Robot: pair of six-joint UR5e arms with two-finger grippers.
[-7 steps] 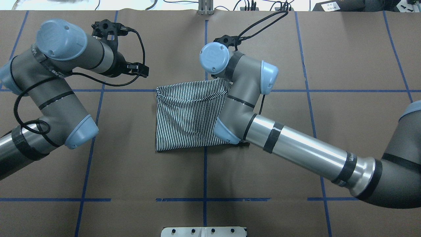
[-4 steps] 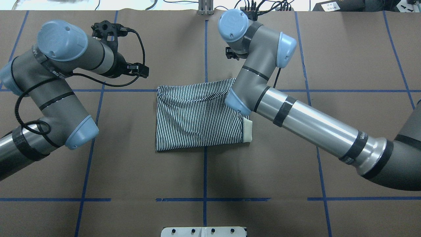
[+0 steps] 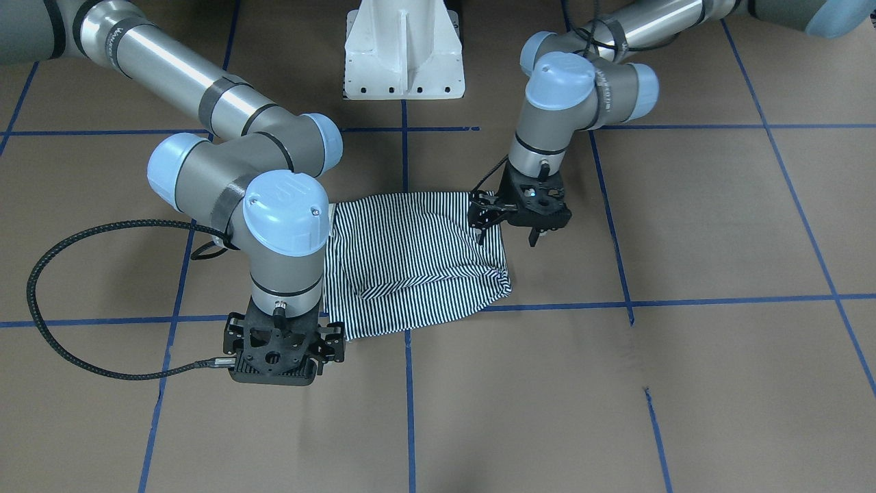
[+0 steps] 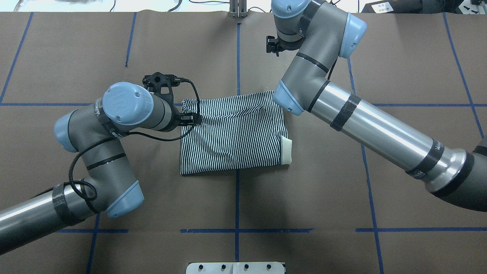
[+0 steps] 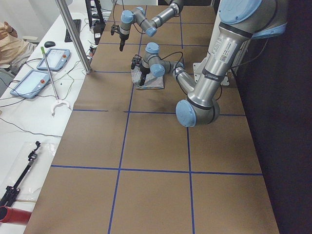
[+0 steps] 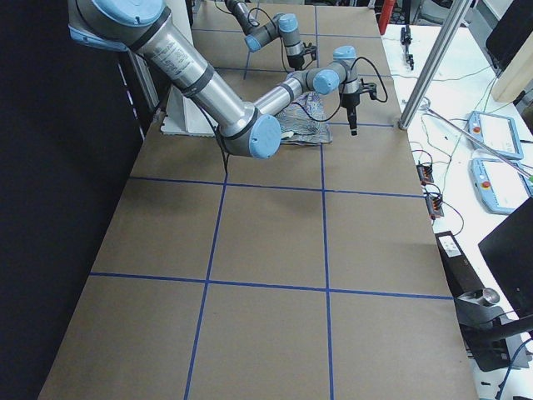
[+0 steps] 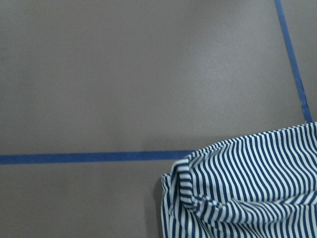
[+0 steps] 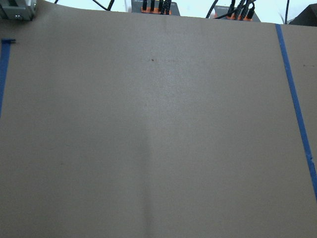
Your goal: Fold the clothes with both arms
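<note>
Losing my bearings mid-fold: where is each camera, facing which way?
Front-facing: opposite the robot, facing it; silver-grey left arm view-right.
Overhead: behind the robot, looking down; both arms.
Exterior left: robot's left side; left arm nearest.
Exterior right: right side; silver-grey right arm nearest.
Left wrist: corner of navy-and-white striped shirt; no arm.
Right wrist: bare brown table; no arm.
Both wrist views share blue tape.

The worktop point(image 4: 399, 57) is covered with brown paper and divided by blue tape lines point(image 4: 236, 198); a white side bench point(image 5: 29, 112) is seen alongside.

Navy-and-white thin-striped polo shirt point(image 4: 232, 140): folded to a rough rectangle, lying flat, far edge wrinkled, cream collar point(image 4: 286, 150) protruding at one end. Silver-grey tubular left arm point(image 4: 102, 163) and right arm point(image 4: 380, 129) flank it.
</note>
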